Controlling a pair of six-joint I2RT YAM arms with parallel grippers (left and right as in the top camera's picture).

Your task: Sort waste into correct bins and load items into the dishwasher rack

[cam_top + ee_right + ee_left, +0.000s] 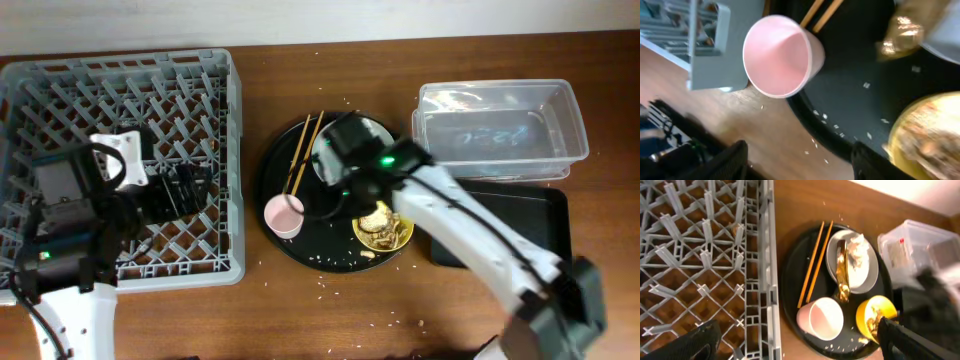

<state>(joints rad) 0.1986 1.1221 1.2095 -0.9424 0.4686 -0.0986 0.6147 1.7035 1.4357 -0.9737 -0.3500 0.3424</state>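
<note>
A round black tray holds a pink cup, wooden chopsticks, a pale grey plate and a yellow bowl of brown food scraps. In the left wrist view the plate carries a white napkin and a gold foil wrapper. My right gripper is open above the tray between cup and bowl; its view shows the pink cup and bowl. My left gripper is open over the grey dishwasher rack. The light blue cup is out of view.
A clear plastic tub stands at the back right, with a shallow black rectangular tray in front of it. Small white crumbs lie on the round tray and on the wooden table near it.
</note>
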